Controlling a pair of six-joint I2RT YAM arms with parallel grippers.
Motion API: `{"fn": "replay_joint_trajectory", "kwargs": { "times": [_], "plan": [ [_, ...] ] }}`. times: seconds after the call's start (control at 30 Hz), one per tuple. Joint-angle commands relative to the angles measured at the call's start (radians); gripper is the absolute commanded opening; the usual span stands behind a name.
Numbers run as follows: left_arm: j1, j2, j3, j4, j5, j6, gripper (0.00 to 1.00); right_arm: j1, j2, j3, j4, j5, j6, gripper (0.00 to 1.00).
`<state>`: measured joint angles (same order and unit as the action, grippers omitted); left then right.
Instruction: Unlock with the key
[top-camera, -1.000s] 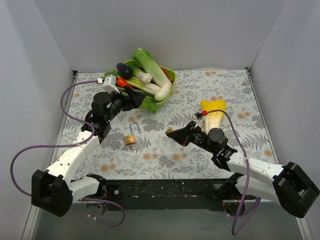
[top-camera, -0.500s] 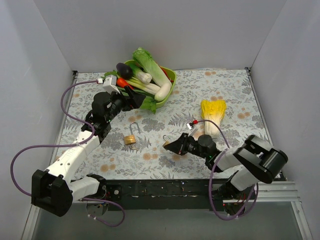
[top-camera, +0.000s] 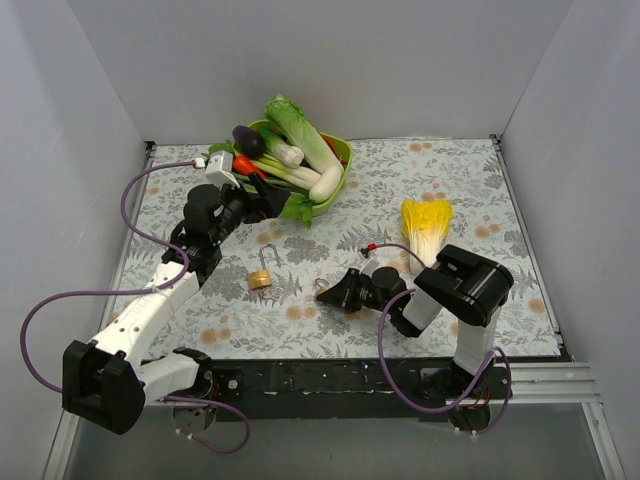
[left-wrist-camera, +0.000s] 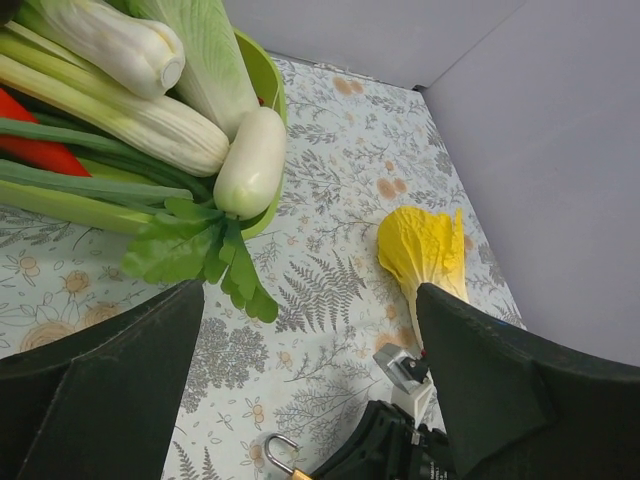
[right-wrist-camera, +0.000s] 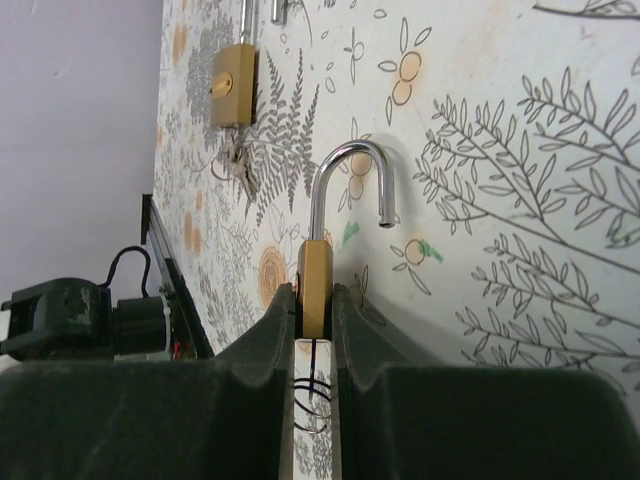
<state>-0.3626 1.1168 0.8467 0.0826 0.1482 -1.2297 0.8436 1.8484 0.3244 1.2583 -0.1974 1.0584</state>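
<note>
One clamped, one loose.
Pinched in right gripper (right-wrist-camera: 315, 292): open-shackled padlock (right-wrist-camera: 316, 262); key (right-wrist-camera: 241, 168) just beside loose padlock (right-wrist-camera: 231, 85); left gripper (left-wrist-camera: 310, 300) spread wide, empty.

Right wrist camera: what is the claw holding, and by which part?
The right gripper pinches a brass padlock by its brass body; the open shackle sticks out free. The left gripper holds nothing.

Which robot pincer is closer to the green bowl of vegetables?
Left. The left pincer hovers open just beside the round green plastic bowl. The right pincer is farther away, mid-table, shut on a brass padlock with a silver shackle.
</note>
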Motion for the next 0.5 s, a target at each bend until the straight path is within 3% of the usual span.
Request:
{"fn": "replay_joint_trajectory", "kwargs": {
  "times": [0.0, 0.33, 0.47],
  "plan": [
    [-0.009, -0.046, 0.038, -0.014, -0.036, 0.029, 0.87, 0.009, 0.037, 0.057, 0.147, 0.064, 0.061, 0.01],
    [-0.024, -0.068, 0.041, -0.018, -0.056, 0.039, 0.88, 0.012, 0.064, 0.172, -0.06, 0.229, 0.084, 0.02],
    [-0.029, -0.075, 0.041, -0.023, -0.065, 0.044, 0.88, 0.012, 0.069, 0.235, -0.146, 0.254, 0.068, 0.15]
  ]
}}
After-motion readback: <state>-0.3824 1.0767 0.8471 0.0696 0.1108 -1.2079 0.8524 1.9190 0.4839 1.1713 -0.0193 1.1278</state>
